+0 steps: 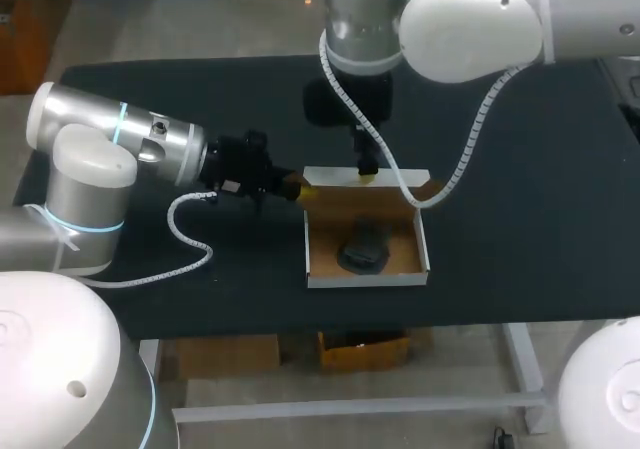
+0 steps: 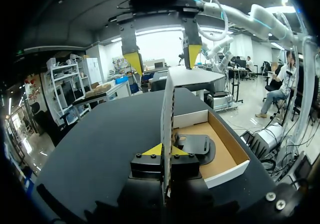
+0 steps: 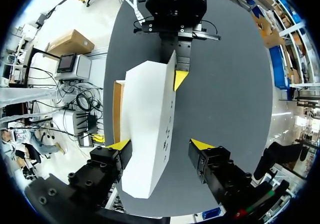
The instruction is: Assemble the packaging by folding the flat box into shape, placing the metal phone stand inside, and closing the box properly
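The white cardboard box (image 1: pixel 367 274) lies open near the table's front edge, brown inside. The dark metal phone stand (image 1: pixel 364 248) rests on its floor, also visible ahead of my left gripper (image 2: pixel 166 150). That gripper is shut on the left edge of the box's upright white lid at the far left corner. The white lid (image 3: pixel 150 129) stands between the fingers of my right gripper (image 3: pixel 161 144), which is open, with the lid against one finger only. In the head view my right gripper (image 1: pixel 367 169) hangs over the box's far edge and my left gripper (image 1: pixel 298 189) comes in from the left.
The black table (image 1: pixel 520 169) has bare surface to the right and left of the box. My right arm's white coiled cable (image 1: pixel 440 184) drapes over the box's far right corner. The box sits close to the table's front edge.
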Robot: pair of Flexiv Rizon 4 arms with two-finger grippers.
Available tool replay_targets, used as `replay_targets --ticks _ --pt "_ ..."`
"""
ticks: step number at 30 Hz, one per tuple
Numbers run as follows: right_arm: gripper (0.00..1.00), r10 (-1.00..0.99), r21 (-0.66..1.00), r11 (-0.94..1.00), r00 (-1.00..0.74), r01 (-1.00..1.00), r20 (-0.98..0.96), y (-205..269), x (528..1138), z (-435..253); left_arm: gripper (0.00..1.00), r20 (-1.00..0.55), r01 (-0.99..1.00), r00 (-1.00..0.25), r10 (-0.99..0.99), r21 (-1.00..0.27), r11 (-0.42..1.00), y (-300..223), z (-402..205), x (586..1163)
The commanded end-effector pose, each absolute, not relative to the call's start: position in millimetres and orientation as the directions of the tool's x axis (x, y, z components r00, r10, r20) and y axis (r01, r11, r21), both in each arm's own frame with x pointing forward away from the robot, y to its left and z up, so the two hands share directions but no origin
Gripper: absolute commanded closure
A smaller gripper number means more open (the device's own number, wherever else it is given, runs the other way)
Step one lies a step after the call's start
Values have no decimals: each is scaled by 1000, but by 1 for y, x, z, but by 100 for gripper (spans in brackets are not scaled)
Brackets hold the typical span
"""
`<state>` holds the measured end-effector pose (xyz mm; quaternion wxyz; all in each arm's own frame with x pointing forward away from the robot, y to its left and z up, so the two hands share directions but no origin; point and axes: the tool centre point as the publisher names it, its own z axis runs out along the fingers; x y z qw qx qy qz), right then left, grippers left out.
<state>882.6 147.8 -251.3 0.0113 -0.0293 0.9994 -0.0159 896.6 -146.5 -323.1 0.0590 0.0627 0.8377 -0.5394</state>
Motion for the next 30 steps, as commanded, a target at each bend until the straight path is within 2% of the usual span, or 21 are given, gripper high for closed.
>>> replay_targets --ticks 1,12,30 --pt "27 -58 -37 998 -998 -58 -19 149 884 -256 100 -167 169 -985 42 -897 409 -148 -328 897" --pt "26 -54 -44 998 -998 -53 -20 150 888 -258 100 -167 169 -985 42 -897 409 -148 -328 897" --pt "35 -57 -8 998 -998 -56 -2 149 896 -263 100 -167 169 -985 42 -897 409 -148 -328 897"
